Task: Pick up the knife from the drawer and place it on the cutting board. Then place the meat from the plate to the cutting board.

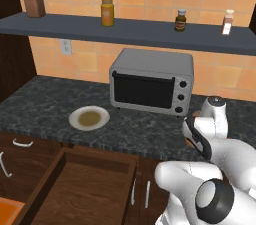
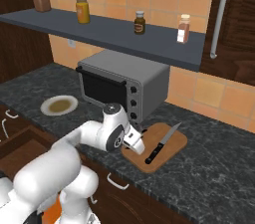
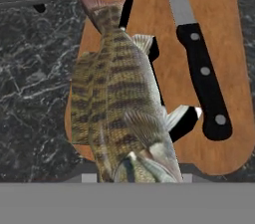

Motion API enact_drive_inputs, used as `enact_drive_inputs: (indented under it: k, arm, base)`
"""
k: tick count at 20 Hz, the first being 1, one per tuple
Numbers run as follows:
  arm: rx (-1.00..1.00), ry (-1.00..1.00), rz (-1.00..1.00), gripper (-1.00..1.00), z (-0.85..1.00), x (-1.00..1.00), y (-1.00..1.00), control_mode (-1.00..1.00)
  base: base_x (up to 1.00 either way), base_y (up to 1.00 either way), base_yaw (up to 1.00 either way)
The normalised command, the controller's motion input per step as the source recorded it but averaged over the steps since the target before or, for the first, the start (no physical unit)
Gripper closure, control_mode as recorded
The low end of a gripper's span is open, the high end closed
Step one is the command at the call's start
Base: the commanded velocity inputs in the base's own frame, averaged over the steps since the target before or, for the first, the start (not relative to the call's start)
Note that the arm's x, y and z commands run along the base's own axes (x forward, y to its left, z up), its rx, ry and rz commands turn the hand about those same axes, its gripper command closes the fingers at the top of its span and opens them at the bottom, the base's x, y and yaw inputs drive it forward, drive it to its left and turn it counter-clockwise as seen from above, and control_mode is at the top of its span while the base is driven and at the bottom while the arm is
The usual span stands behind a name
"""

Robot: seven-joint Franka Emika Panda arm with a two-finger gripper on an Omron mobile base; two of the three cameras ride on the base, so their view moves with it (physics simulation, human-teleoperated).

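The cutting board [image 3: 219, 34] is smooth, light brown wood with a faint grain. The knife [image 3: 199, 63] has a matt black handle with pale rivets and a dull silver metal blade. The meat [image 3: 119, 113] looks like a scaly, striped fish skin. The counter [image 1: 45, 104] is dark, veined stone. The toaster oven [image 1: 150, 81] is brushed grey metal. The drawer [image 1: 85, 189] is dark brown wood.

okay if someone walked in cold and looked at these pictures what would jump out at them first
Probably the meat, which is a striped brownish fish, hanging from the gripper just above the near end of the cutting board. Next to it the knife already lies on the board, black handle toward the counter's front edge. Further left, the plate sits on the dark counter in front of the toaster oven, above the open drawer.
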Motion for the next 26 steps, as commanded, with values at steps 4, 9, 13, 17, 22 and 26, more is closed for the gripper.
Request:
enact_drive_inputs:
  k: [4,9,13,17,22,26]
  arm:
    - [0.00,0.04,0.00,1.00,-0.36,0.15,-0.18,-1.00]
    - [0.00,0.03,0.00,1.00,-0.29,0.03,-0.25,-1.00]
    - [0.00,0.02,0.00,1.00,-0.10,0.17,-0.11,-1.00]
    - [0.00,0.01,0.00,1.00,-0.03,0.35,-0.09,-1.00]
    - [0.00,0.01,0.00,1.00,-0.12,0.33,-0.05,-1.00]
    - [0.00,0.03,0.00,1.00,-0.29,0.13,-0.11,-1.00]
  base:
    - [0.00,0.00,0.00]
    - [0.00,0.00,0.00]
    - [0.00,0.00,0.00]
    - [0.00,0.00,0.00]
    - [0.00,0.00,0.00]
    - [0.00,0.00,0.00]
